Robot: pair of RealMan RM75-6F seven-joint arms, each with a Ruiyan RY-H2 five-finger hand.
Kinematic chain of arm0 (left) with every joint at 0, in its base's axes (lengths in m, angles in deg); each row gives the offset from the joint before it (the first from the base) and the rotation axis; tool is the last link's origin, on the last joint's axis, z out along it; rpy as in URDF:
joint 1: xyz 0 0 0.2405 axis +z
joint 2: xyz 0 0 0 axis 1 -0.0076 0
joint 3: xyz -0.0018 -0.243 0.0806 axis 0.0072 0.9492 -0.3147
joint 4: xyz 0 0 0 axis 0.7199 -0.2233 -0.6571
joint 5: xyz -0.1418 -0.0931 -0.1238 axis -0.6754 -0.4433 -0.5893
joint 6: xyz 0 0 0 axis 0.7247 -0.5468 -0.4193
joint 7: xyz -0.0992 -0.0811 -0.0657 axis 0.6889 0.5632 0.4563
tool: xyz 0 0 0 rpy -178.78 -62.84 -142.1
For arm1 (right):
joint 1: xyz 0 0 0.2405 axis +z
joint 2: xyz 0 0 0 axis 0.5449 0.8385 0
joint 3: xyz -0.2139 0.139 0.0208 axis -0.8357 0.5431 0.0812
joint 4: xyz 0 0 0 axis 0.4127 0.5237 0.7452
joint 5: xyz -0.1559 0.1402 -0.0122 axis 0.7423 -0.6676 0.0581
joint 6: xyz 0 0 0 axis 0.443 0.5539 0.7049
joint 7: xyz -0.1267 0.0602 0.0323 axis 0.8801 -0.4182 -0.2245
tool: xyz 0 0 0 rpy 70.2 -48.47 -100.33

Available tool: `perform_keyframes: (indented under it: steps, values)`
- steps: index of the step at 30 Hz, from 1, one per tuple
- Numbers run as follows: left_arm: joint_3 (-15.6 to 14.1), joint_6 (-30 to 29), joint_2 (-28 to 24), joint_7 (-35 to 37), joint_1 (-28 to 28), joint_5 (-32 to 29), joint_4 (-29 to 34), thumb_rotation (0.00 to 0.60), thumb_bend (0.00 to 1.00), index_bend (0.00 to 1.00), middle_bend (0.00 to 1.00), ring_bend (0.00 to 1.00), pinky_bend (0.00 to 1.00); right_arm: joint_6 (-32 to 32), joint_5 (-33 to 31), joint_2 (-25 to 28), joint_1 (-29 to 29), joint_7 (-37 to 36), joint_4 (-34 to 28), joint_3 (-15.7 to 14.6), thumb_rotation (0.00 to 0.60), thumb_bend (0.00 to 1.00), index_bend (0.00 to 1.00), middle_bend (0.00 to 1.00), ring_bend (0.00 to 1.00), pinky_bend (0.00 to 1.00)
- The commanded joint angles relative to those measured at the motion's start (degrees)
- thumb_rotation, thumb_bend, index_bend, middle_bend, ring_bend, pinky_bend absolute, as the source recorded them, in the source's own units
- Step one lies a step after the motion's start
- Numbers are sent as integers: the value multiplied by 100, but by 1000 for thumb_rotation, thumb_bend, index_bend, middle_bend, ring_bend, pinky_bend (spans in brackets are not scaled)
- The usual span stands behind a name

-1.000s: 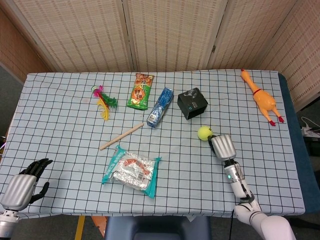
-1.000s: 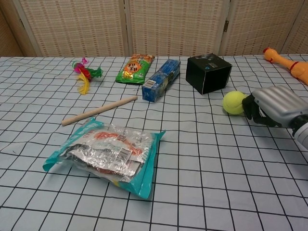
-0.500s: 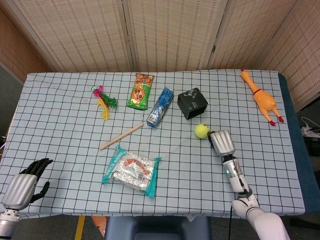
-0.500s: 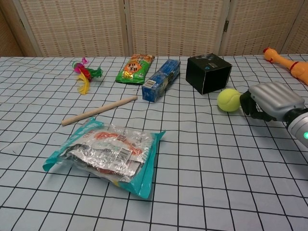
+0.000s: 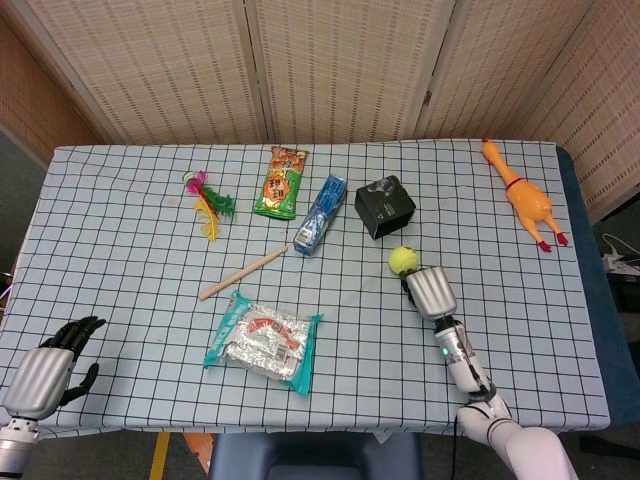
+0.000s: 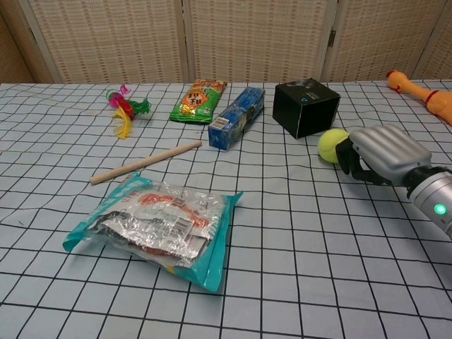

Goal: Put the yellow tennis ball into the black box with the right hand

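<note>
Checked tablecloth carries the tennis ball (image 6: 332, 145) just beside the black box (image 6: 306, 106), the right hand (image 6: 378, 154) touching it with curled fingers, ungrasped, so a nudge could roll it off.

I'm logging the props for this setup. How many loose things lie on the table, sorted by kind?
Snack packs: 3
Toys: 3 (tennis ball, rubber chicken, feather shuttlecock)
Black box: 1
Wooden stick: 1
Total: 8

right hand (image 5: 430, 292) beside tennis ball (image 5: 403, 260)
</note>
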Motion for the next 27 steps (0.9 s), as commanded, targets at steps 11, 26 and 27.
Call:
perform_keyframes:
  steps: [11,26,27]
  values:
    - [14,83,19,-60,-21,-95,-3,600,459,164,136,155,421,-586,-219,-200,405,-36,492,203,600,1000,817,780,732,779]
    - [87,243,45,-165,-53,-387,-14,600,459,166,137,158,424,-962,-267,-159,639,-20,835,194,600,1000,817,780,732,779]
    - [86,234,44,-167,-48,-385,-9,600,459,165,137,158,424,-947,-266,-128,641,-12,810,193,600,1000,817,780,732,779]
